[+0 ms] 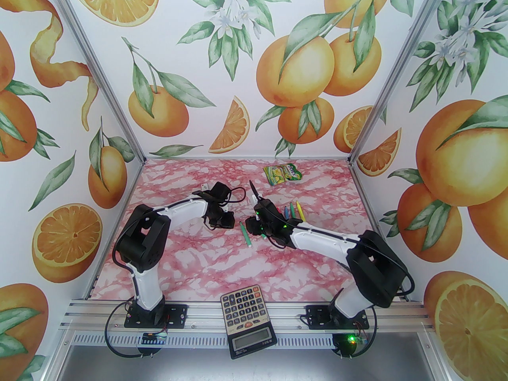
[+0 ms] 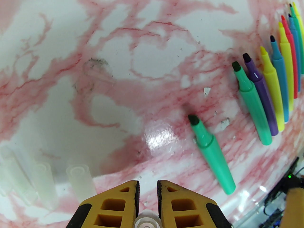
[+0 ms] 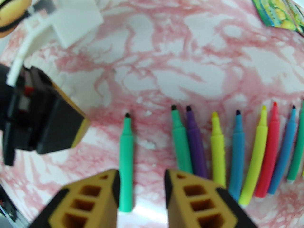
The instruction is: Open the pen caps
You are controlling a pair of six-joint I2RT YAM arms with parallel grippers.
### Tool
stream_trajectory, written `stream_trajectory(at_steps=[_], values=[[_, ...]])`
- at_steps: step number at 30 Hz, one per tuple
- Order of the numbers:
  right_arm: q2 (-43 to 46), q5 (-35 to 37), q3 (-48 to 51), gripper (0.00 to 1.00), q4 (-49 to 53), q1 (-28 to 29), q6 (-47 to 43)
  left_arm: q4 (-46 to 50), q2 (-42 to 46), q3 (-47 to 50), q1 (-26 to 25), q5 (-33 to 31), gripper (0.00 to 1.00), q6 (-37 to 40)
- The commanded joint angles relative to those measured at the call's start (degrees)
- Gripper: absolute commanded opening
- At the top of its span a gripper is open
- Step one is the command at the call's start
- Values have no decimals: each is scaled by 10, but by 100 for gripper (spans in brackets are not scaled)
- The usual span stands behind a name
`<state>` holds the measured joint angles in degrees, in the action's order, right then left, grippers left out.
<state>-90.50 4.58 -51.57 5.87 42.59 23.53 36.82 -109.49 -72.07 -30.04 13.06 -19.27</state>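
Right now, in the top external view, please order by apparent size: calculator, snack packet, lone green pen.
1. calculator, though nearest the camera
2. snack packet
3. lone green pen

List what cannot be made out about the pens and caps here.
- Left wrist view: the clear cap between the left gripper's fingers is cut off by the bottom edge.
- Left wrist view: the loose caps at lower left are too blurred to count.
- Right wrist view: the pen row runs off the right edge.
- Top view: the pen row is tiny, partly behind the right arm.
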Motion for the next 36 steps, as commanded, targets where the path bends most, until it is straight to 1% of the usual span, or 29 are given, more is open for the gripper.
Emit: stream_trajectory(at_steps=[1, 4, 8, 14, 21, 26, 29, 33, 36], values=[[18, 24, 11, 38, 6, -6, -6, 16, -14, -24, -8, -20, 13, 6], [22, 25, 14, 38, 5, -7, -6, 20, -22, -31, -10, -27, 18, 7], [25, 28, 15, 38, 4, -8, -6, 32, -31, -38, -13, -44, 21, 10], [28, 29, 18, 39, 2, -8, -6, 35, -35, -38, -16, -52, 26, 11], [35, 32, 25, 39, 1, -9, -5, 35, -34, -36, -17, -56, 27, 11], [44, 36, 32, 40, -6, -9, -7, 39, -18, -37, -18, -60, 28, 14], [48, 37, 32, 41, -4, -11, -12, 39, 6, -37, -17, -71, 33, 19], [64, 43, 32, 43, -5, -17, -24, 22, 45, -37, -16, -51, 40, 27], [80, 49, 32, 47, -5, -23, -36, 8, 77, -38, -10, -40, 46, 30]])
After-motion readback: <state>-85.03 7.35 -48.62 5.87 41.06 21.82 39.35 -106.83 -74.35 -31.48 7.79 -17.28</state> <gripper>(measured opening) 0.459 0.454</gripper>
